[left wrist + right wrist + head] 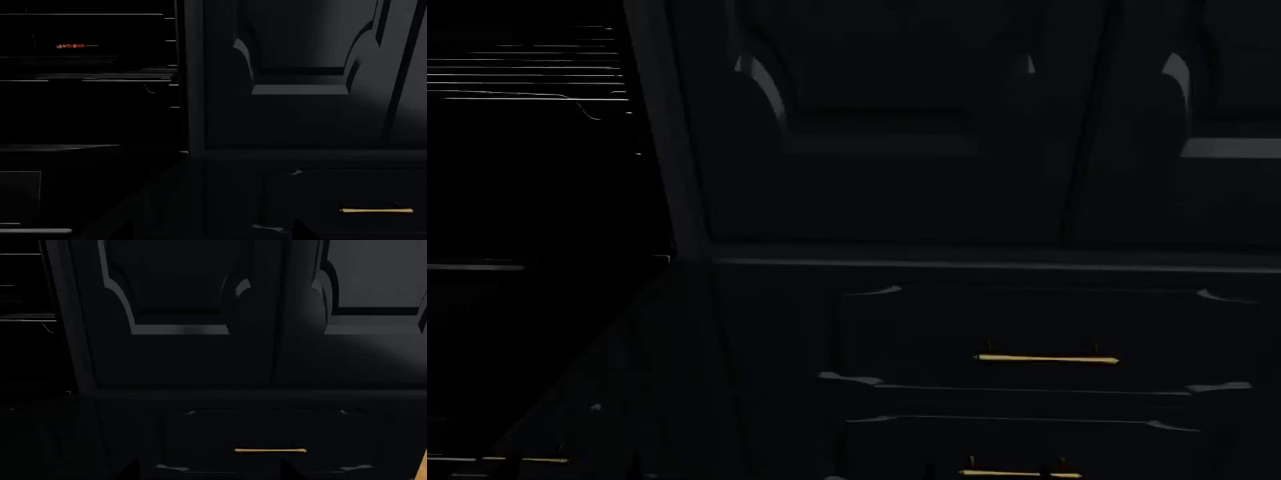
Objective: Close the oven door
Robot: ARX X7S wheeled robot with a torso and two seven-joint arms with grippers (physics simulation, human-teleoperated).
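Note:
The scene is very dark. The oven cavity [87, 75] stands open, with thin rack lines and a small red skewer of food inside. The oven door [73, 190] is a flat black panel hanging down and out below the cavity, with a pale strip at its near edge. It also shows dimly in the head view [521, 370]. My left gripper [213, 235] shows only as two dark fingertips [300, 232] set wide apart in front of the cabinet, with nothing between them. My right gripper [210, 474] is likewise open and faces a drawer. Neither gripper touches the door.
Dark raised-panel cabinet doors [881, 130] fill the wall to the right of the oven. Below them are dark drawers with short brass handles [1048, 358] [270, 450] [377, 210]. A vertical cabinet post [667, 150] separates the oven from the cabinets.

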